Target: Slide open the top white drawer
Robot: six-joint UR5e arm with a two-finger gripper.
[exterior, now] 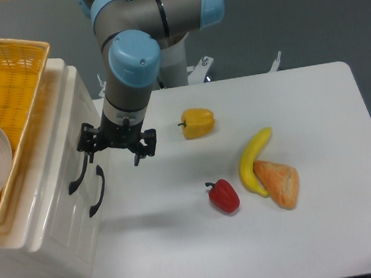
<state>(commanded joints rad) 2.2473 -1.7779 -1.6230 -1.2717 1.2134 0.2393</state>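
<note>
Here my gripper (114, 146) hangs with fingers spread wide, empty, just beside the black handle (78, 169) of the top white drawer (59, 152), which sits closed at the counter's (328, 230) left.

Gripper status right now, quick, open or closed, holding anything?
Gripper: open, holding nothing, beside the top white drawer near its black handle.

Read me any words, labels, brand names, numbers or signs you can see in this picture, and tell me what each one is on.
None: no readable text anywhere in this view.
The arm, gripper, cabinet, basket and table show no lettering.
The peppers, banana and bread carry no stickers that can be seen.
</note>
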